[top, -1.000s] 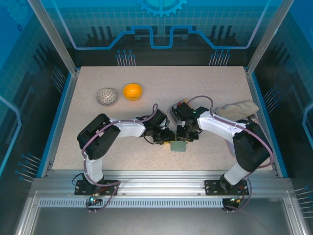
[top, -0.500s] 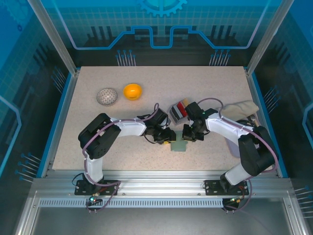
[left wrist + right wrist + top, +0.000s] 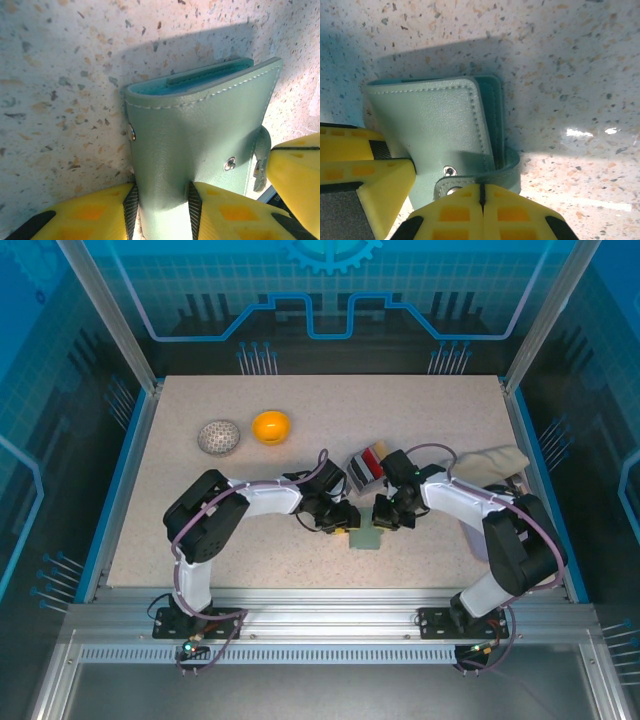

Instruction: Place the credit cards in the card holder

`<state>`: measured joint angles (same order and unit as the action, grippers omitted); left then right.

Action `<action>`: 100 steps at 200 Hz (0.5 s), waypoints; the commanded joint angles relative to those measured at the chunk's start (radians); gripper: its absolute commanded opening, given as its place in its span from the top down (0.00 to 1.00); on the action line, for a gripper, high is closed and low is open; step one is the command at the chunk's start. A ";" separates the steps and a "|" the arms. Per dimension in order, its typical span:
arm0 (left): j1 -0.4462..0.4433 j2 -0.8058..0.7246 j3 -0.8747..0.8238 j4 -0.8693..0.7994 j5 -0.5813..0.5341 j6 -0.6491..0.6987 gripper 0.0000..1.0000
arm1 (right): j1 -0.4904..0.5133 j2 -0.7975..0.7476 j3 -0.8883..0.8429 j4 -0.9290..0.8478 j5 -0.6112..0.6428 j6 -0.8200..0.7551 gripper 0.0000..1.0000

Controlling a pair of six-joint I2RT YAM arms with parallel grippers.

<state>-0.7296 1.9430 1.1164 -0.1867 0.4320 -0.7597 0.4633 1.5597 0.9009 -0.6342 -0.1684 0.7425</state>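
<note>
The grey-green card holder (image 3: 366,537) lies folded near the table's front middle, its blue-grey pocket edge (image 3: 200,80) facing away. My left gripper (image 3: 161,200) is part open around the card holder (image 3: 200,135), whose leather sits between the pads. My right gripper (image 3: 481,192) is shut, its tips resting against the snap tab (image 3: 470,181) of the card holder (image 3: 430,125); the tab runs across both tips, not between them. From above, the left gripper (image 3: 345,523) and right gripper (image 3: 383,518) flank the holder. The credit cards (image 3: 366,465), a red, black and white stack, lie just behind.
An orange bowl (image 3: 271,426) and a speckled grey-white bowl (image 3: 219,437) sit at the back left. A beige cloth (image 3: 487,462) lies at the right edge. The other arm's yellow finger (image 3: 365,170) crowds the holder's left side.
The right gripper has closed and its wrist has shifted right, uncovering the card stack. The left gripper keeps its hold on the holder and has barely moved.
</note>
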 commanded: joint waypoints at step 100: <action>-0.024 0.055 0.018 -0.011 -0.001 0.020 0.64 | -0.012 0.030 -0.016 0.075 -0.086 0.016 0.97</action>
<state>-0.7303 1.9465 1.1252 -0.1989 0.4320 -0.7589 0.4561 1.5703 0.8970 -0.5694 -0.2298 0.7437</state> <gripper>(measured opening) 0.363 0.045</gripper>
